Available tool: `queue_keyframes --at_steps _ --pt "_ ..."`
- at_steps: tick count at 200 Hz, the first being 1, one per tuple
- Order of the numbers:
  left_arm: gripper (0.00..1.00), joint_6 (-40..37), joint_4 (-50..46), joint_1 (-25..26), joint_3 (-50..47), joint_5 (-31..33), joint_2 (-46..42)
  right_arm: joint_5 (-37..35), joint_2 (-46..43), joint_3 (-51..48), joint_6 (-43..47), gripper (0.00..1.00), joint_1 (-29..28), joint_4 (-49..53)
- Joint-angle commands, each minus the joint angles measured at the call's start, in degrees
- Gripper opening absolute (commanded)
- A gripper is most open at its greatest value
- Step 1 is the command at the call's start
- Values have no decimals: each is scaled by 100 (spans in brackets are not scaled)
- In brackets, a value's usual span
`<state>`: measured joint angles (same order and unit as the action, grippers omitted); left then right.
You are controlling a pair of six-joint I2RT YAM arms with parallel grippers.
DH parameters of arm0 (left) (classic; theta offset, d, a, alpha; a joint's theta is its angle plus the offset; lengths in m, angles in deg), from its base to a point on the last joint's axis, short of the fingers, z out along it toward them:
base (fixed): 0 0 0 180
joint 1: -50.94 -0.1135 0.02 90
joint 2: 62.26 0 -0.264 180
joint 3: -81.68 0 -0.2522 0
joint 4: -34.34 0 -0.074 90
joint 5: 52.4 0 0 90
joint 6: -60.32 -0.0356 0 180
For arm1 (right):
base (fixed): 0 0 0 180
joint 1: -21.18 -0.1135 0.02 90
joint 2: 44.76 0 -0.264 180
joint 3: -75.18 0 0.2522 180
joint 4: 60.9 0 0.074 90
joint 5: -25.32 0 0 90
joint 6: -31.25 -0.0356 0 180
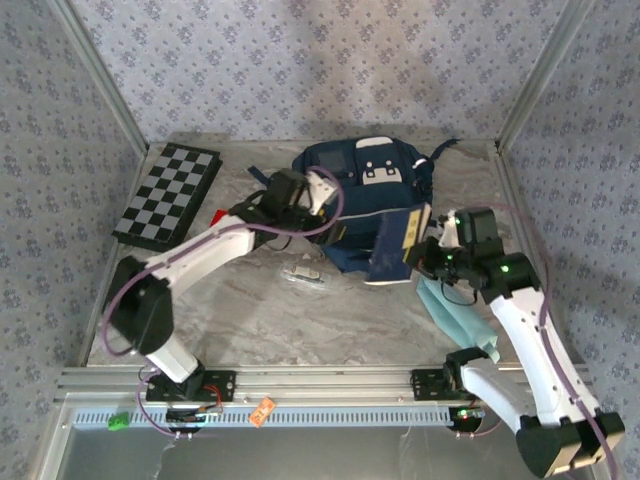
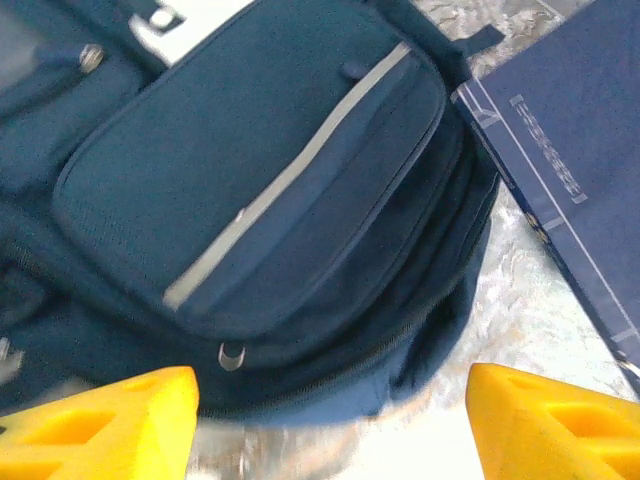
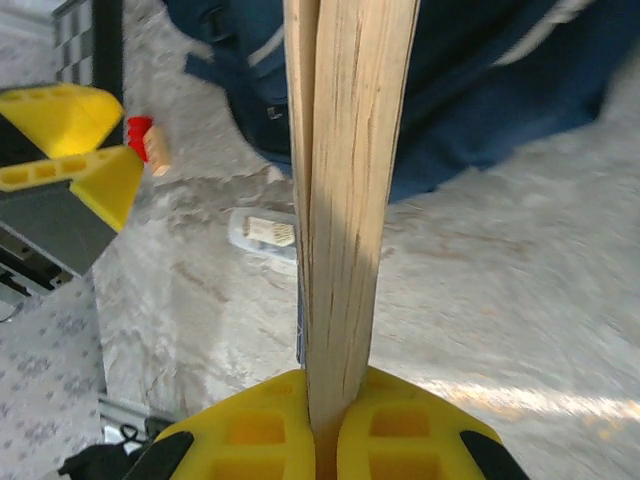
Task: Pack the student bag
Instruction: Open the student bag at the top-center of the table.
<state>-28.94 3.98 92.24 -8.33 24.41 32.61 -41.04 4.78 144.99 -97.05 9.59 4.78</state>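
The student bag [image 1: 375, 185] is a navy backpack lying at the back middle of the table, its front pocket with a pale stripe [image 2: 280, 180] facing up. My left gripper [image 1: 320, 192] hovers at the bag's left side. Its yellow fingers [image 2: 120, 415] stand wide apart over the bag's lower edge with nothing between them, so this left gripper [image 2: 332, 392] is open. My right gripper [image 1: 433, 250] is shut on a dark blue book [image 1: 400, 243], held on edge against the bag's right front. Seen from the wrist, the right gripper [image 3: 335, 388] pinches the book's tan page edge [image 3: 345, 180].
A black-and-white chessboard [image 1: 165, 195] lies at the back left, with a small red thing [image 1: 215, 218] beside it. A small clear packet [image 1: 303, 273] rests in front of the bag. A teal cloth [image 1: 455, 310] lies under the right arm. Patterned walls close in the table.
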Motion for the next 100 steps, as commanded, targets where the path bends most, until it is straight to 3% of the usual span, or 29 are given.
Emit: queue_keyframes --at_steps 1,35,77,100 --pt "72 -1320 -285 254 668 274 648 -70 -288 20 182 0 386 715" --pt "74 -1808 -526 390 1642 436 1739 107 -356 122 478 0 938 1091" --pt "82 -2149 -994 509 2548 331 2661 344 -375 14 535 0 1187 1057" --pt "81 -2173 -1058 538 2954 713 3099 440 -331 -49 535 0 1253 946"
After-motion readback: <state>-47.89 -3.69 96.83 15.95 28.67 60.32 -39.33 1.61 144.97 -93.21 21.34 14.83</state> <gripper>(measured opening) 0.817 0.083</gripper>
